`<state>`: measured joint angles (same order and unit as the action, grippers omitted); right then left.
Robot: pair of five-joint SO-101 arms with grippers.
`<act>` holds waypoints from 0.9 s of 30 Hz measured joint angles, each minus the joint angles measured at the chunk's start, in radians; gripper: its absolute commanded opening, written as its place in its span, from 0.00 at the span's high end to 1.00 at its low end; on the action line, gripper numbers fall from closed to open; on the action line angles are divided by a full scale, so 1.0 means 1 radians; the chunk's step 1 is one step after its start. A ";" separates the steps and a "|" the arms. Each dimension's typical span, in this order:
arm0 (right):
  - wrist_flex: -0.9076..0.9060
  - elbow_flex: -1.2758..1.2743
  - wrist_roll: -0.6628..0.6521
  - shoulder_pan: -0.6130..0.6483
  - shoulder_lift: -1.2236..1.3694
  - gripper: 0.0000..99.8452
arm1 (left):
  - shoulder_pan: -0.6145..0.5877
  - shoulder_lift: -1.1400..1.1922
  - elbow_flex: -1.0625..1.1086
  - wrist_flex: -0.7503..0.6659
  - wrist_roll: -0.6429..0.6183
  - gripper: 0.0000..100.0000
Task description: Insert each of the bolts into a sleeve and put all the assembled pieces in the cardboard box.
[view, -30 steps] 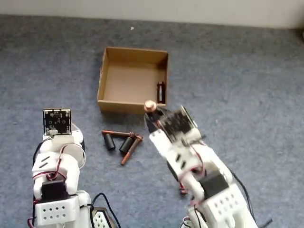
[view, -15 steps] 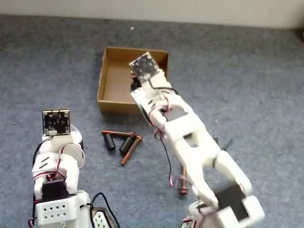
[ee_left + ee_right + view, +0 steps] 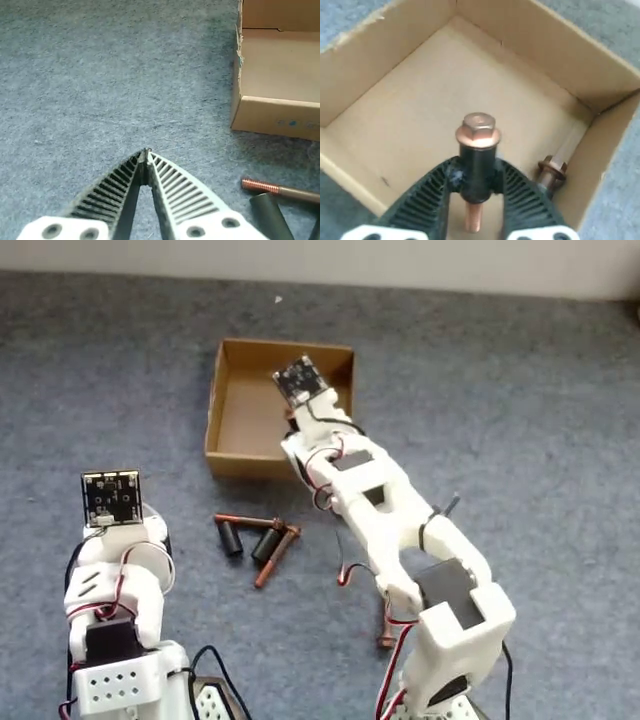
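After swinging from 5 o'clock to over the cardboard box [image 3: 250, 415], loosens hold on 1 sleeved bolt [image 3: 478, 131] in right claw [image 3: 476, 174] | holds left claw [image 3: 146, 165] together | means release next.

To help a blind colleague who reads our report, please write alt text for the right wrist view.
The right gripper is loosening its hold on an assembled piece, a copper bolt in a black sleeve, over the open cardboard box. A second bolt rests in a corner of the box.
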<state>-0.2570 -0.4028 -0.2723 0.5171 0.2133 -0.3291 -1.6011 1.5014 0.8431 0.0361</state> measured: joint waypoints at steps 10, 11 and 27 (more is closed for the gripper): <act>-0.334 0.164 0.000 0.003 -0.031 0.86 | 0.000 0.000 0.000 0.000 0.000 0.99; -0.390 0.186 0.000 0.003 -0.058 0.86 | 0.000 0.000 0.000 0.000 0.000 0.99; -0.907 0.101 -0.054 0.008 -0.496 0.86 | 0.000 0.000 0.000 0.000 0.000 0.99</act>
<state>-1.1638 -0.3015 -0.3261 0.5247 -0.2823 -0.3291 -1.6011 1.5014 0.8431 0.0361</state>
